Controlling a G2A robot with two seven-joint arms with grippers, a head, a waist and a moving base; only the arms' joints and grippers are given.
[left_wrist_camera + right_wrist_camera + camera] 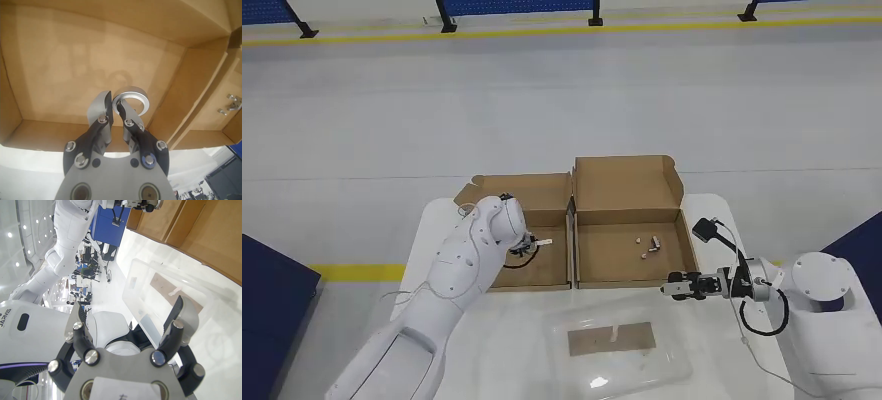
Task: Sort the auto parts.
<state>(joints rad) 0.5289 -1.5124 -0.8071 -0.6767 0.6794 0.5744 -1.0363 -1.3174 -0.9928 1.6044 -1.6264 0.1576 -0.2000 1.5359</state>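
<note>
Auto parts are split between two open cardboard boxes that stand side by side on the counter [710,212]. A metal ring [145,103] is clamped in the left jaws, one jaw inside its hole and the other outside against its wall. It hangs above the bare floor of the left box [71,62], near the wall next to the right box [612,260]. Its shadow falls on the cardboard below, so it is not yet set down. A few small metal pieces [233,104] lie on the floor of the right box. The right jaws stand wide apart with nothing between them, just in front of the right box and beside the clear tray [132,275]. The tray carries a cardboard sheet [610,340] with a pale strip [174,291] on it. From this I judge the sorting to be nearly done: the small pieces are boxed, and what is left is to lower the ring and let it go in the left box
</note>
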